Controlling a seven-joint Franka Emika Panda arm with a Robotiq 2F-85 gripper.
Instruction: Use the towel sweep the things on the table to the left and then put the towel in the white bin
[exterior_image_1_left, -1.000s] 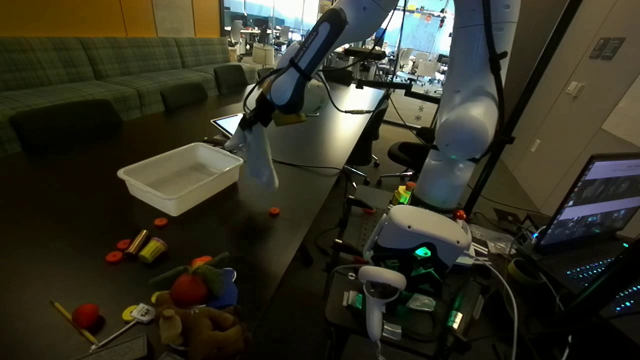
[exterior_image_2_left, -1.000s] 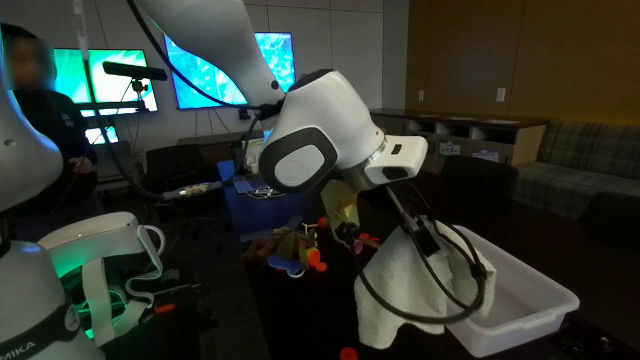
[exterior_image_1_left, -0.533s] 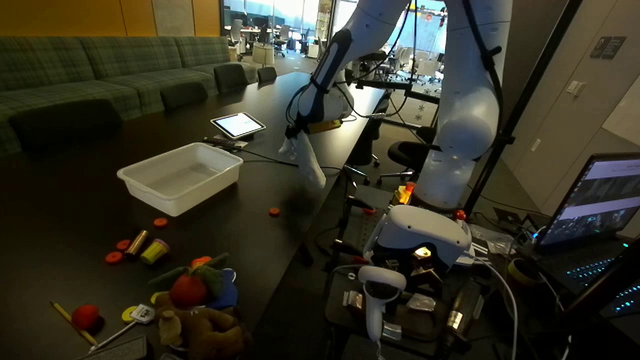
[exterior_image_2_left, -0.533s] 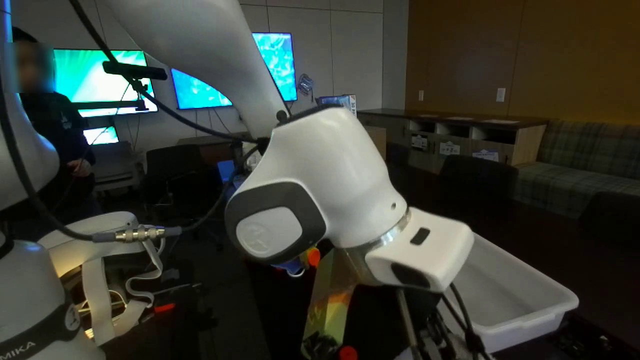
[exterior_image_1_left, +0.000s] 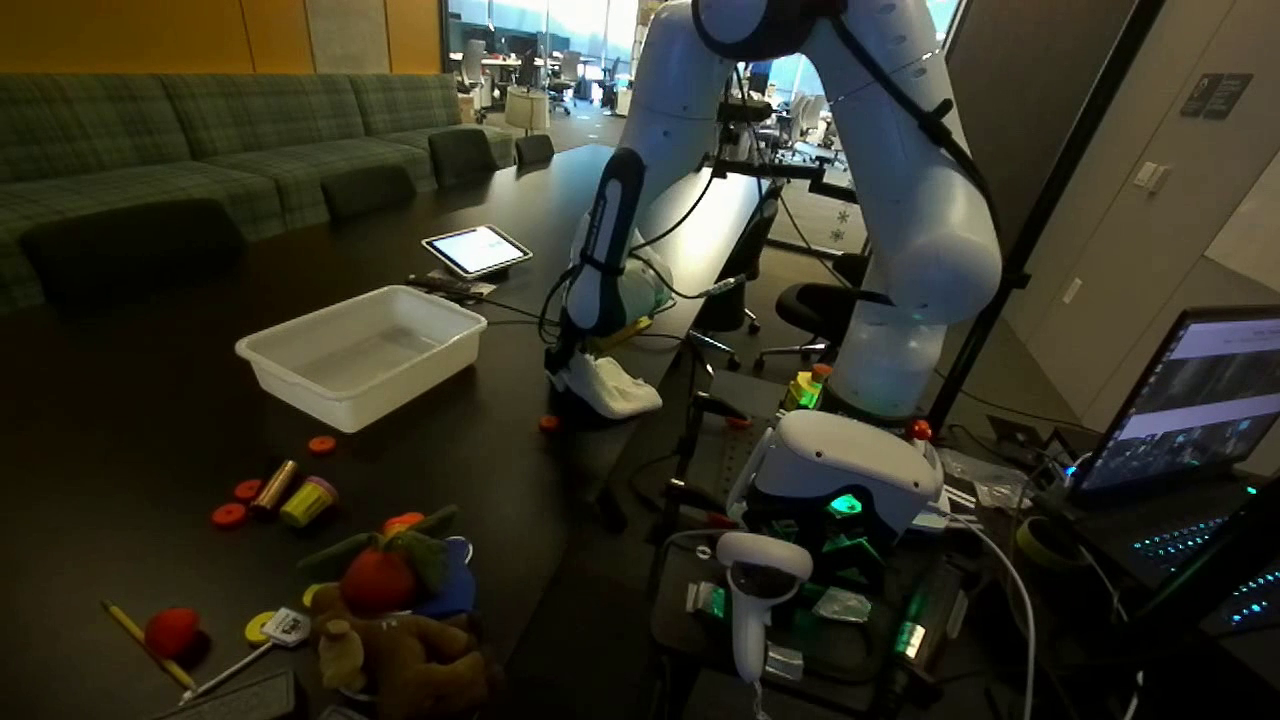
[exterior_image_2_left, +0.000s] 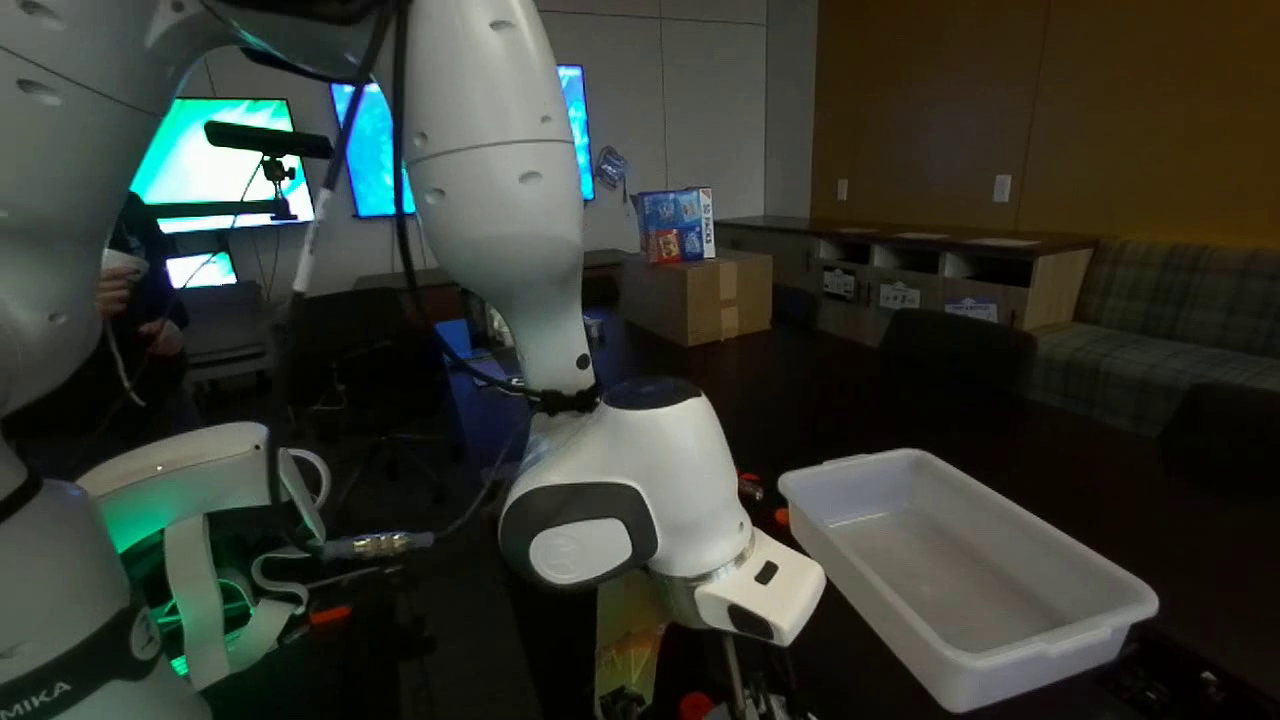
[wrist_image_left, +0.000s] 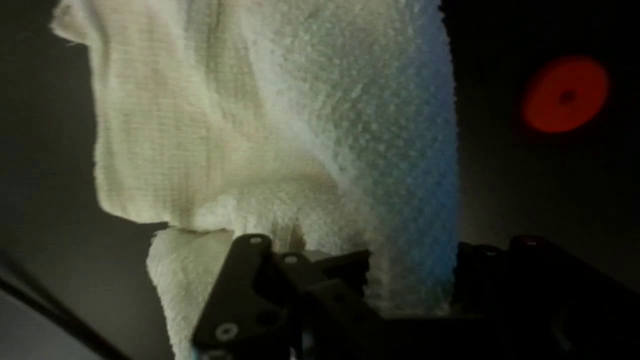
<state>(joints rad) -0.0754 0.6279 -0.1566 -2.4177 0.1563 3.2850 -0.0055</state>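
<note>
1. Being pinched between the fingers of the gripper (wrist_image_left: 412, 272), which is closed on it, the towel (exterior_image_1_left: 612, 390) is held low at the edge of the table (exterior_image_1_left: 430, 465); contact with it can be seen.
2. One red disc (exterior_image_1_left: 549, 424) is seen just beside the towel.
3. The bin (exterior_image_1_left: 412, 388) is set on the table, apart from the towel.
4. More red discs (exterior_image_1_left: 229, 515), a tube (exterior_image_1_left: 275, 485) and a yellow jar (exterior_image_1_left: 309, 501) are grouped near the bin.
5. A ball (exterior_image_1_left: 173, 632), pencil (exterior_image_1_left: 132, 630) and brown plush (exterior_image_1_left: 420, 660) are placed well apart from the gripper.
</note>
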